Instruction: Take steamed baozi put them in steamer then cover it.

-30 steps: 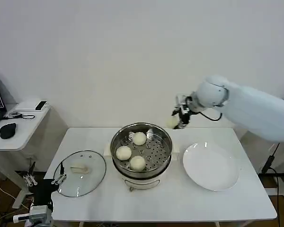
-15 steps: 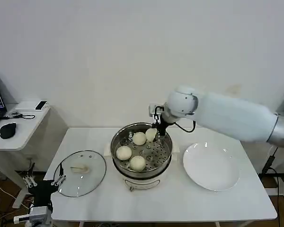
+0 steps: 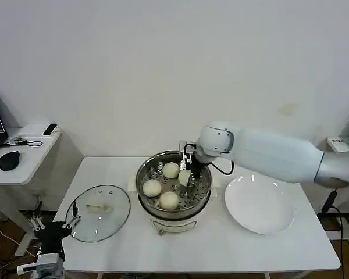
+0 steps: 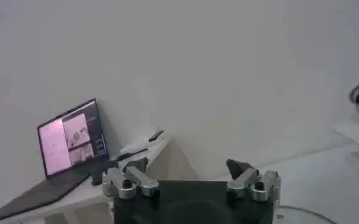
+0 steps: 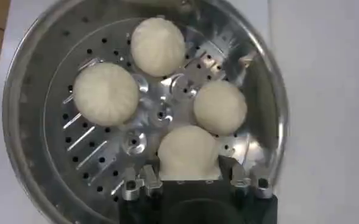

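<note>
The right arm reaches in from the right edge of the scene, its white forearm running leftward across the far side of the surface (image 3: 267,256) above the white plate (image 3: 259,204); at the wrist it bends downward so that the right hand (image 3: 187,172) points into the steamer (image 3: 173,189); the right hand is pinching a fourth baozi (image 5: 188,154) between its two fingers (image 5: 243,178), which sit against the bun's sides, and the bun is low over the perforated tray at the pot's far right part; whether it already touches the tray cannot be told.

Three other steamed baozi (image 3: 152,188) lie on the tray, one at the far side just left of the held bun, one at the left, one at the near side; in the right wrist view the four buns ring the tray's centre, close to each other, the held one nearest the camera.

The steamer stands at the middle of the surface on its cream-white base; the cover (image 3: 99,211) lies flat on the surface to the left of the steamer, handle up, apart from the pot; the white plate lies to the right of the steamer, just beside its base.

The left hand (image 4: 191,182) is parked away from the pot with its fingers spread apart and nothing between them; beyond it a side table carries a laptop (image 4: 69,143).
</note>
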### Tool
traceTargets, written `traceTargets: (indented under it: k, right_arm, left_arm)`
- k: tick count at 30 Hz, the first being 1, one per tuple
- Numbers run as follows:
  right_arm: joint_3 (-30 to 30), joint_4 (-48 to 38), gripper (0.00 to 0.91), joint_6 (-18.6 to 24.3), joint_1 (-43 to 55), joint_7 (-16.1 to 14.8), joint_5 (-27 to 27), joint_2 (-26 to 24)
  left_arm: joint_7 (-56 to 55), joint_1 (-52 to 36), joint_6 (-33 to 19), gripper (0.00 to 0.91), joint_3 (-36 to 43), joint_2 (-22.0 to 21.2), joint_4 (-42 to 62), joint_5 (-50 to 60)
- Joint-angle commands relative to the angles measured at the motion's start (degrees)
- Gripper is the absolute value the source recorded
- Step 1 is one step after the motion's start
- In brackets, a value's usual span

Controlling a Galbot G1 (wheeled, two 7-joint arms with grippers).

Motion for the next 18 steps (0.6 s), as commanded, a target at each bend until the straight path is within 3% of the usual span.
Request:
traceTargets:
  k: [1, 5, 6, 7, 18]
  right_arm:
    - [-0.1, -1.1, 0.655, -0.7, -2.0, 0.4, -1.6, 1.2]
    - [1.1, -1.3, 0.655, -0.8, -2.8, 0.4, -2.5, 1.4]
    - [1.3, -1.3, 0.715, -0.8, -2.8, 0.5, -2.5, 1.4]
    - [1.5, -1.3, 0.907, -0.8, -2.8, 0.6, -2.4, 1.4]
    - [5.0, 2.8, 0.907, -0.3, -2.1, 2.0, -2.6, -3.5]
  left_arm:
    - [0.0, 0.1, -0.1, 0.907, -0.1, 0.1, 0.0, 0.0]
    - [0.0, 0.1, -0.1, 0.907, -0.2, 0.1, 0.3, 0.0]
    - [0.0, 0.1, -0.1, 0.907, -0.3, 0.1, 0.4, 0.0]
    - [0.0, 0.1, -0.1, 0.907, -0.3, 0.1, 0.5, -0.1]
    - [0.0, -0.1, -0.3, 0.907, -0.2, -0.1, 0.8, -0.1]
